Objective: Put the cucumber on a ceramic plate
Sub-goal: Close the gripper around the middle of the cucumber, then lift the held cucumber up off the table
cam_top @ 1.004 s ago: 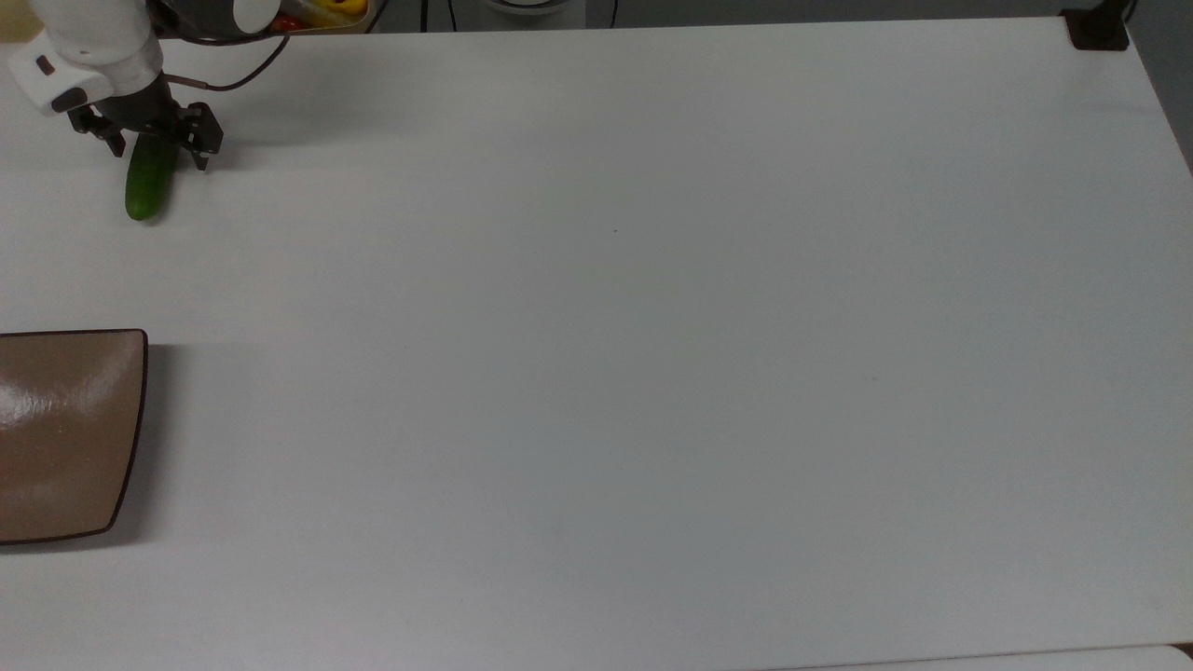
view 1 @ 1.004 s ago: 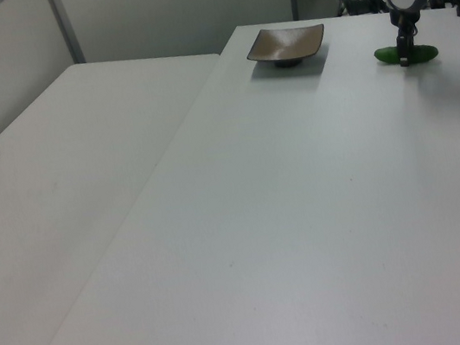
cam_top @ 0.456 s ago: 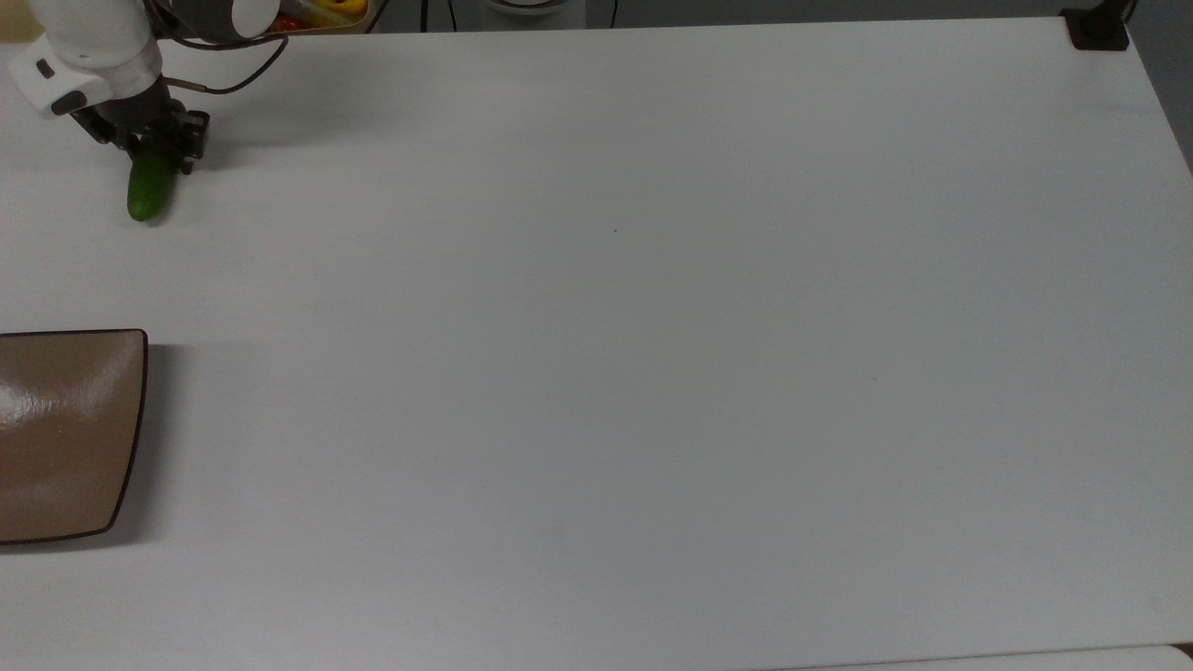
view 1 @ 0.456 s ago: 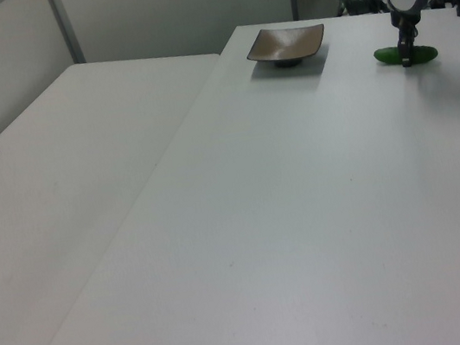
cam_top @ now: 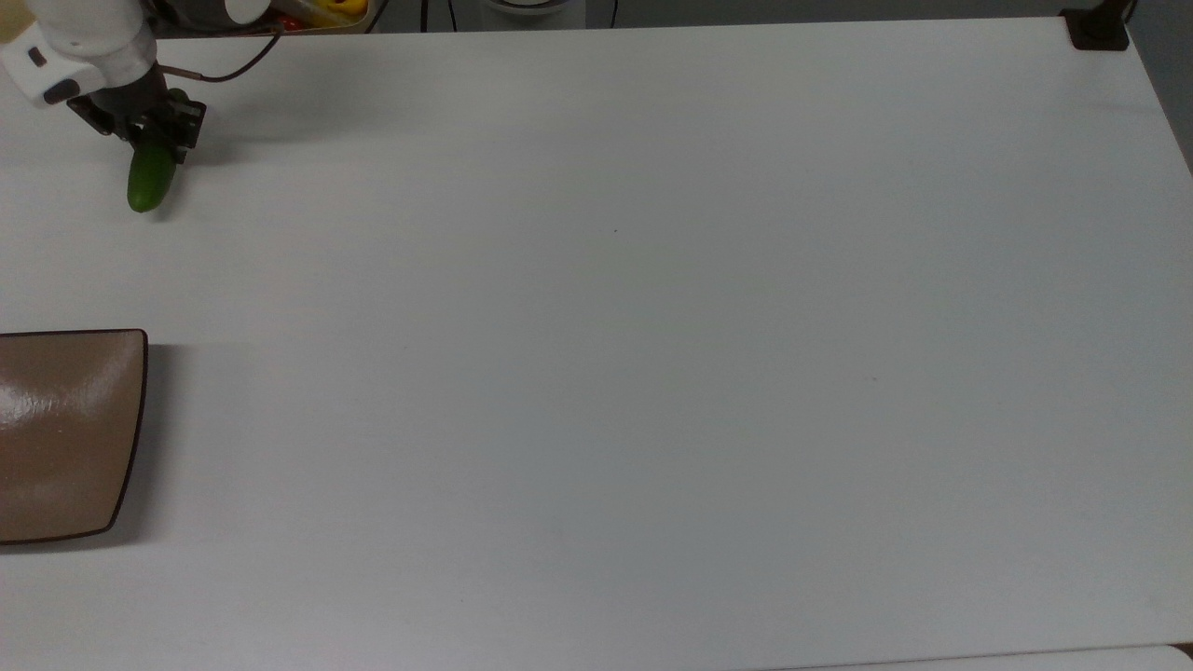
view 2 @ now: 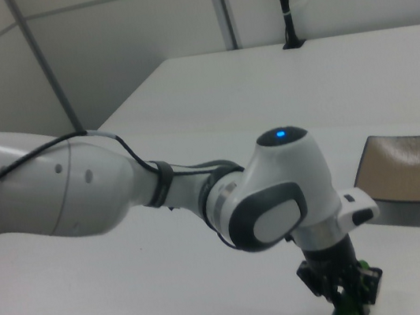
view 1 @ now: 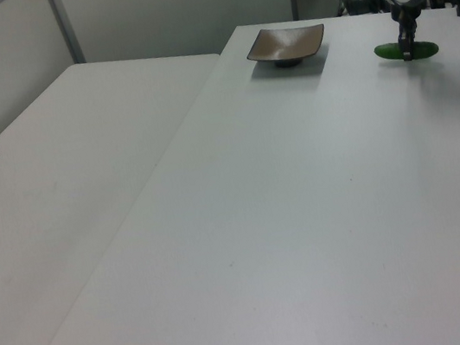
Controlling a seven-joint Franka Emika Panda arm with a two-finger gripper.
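- The cucumber (cam_top: 149, 183) is lying near the table's (cam_top: 652, 326) far-left corner in the top view, its long axis running roughly up-down there.
- The gripper (cam_top: 149, 130) is clamping across the cucumber's middle, fingers squeezed against its sides; about half its length is sticking out below the fingers.
- The ceramic plate (cam_top: 65, 433) is sitting well apart, straight down the top view's left edge, so the carry is likely running along the cucumber's own axis.

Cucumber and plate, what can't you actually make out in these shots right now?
- Cucumber: top view, upper end hidden under the hand; right view, cut by the bottom edge.
- Ceramic plate: top view, cut by the left edge.
- Whether the cucumber has left the table: unclear.
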